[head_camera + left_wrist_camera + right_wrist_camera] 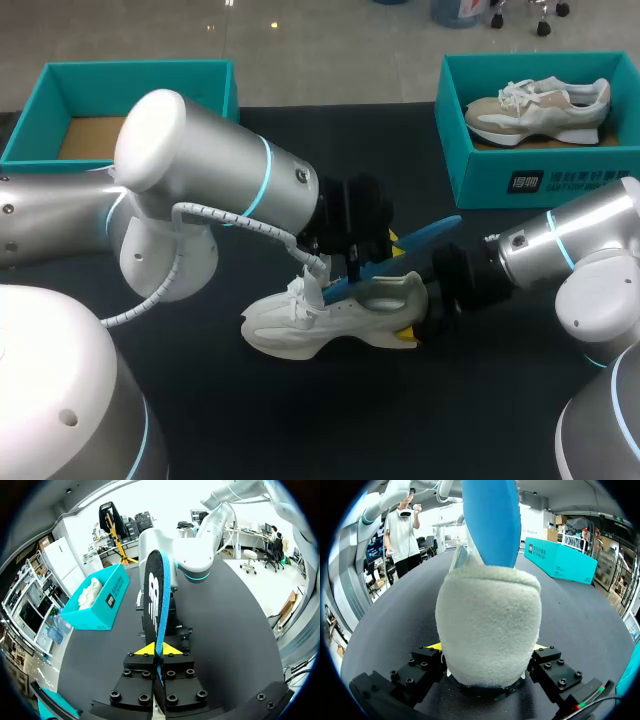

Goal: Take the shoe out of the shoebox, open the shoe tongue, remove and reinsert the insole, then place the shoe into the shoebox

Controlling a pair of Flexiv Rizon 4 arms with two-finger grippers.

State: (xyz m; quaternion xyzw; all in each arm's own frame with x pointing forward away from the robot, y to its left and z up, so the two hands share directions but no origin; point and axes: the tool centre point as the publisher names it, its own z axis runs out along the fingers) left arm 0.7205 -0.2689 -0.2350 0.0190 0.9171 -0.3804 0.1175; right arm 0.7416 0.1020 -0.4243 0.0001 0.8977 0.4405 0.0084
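Head view shows the shoe [330,315] lying on the dark table [200,420] between the arms, its heel clamped from both sides by the right gripper [487,647]. The left gripper [159,650] pinches the blue insole [156,595] around its middle, just above the shoe's opening. The insole looks like thin, floppy foam, likely to buckle if pushed. The shoe seems light and soft, and its padded heel is probably the firmest hold.

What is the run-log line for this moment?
left gripper: shut on blue insole | right gripper: shut on white shoe at heel | insole: lower end in shoe opening, rest sticking out
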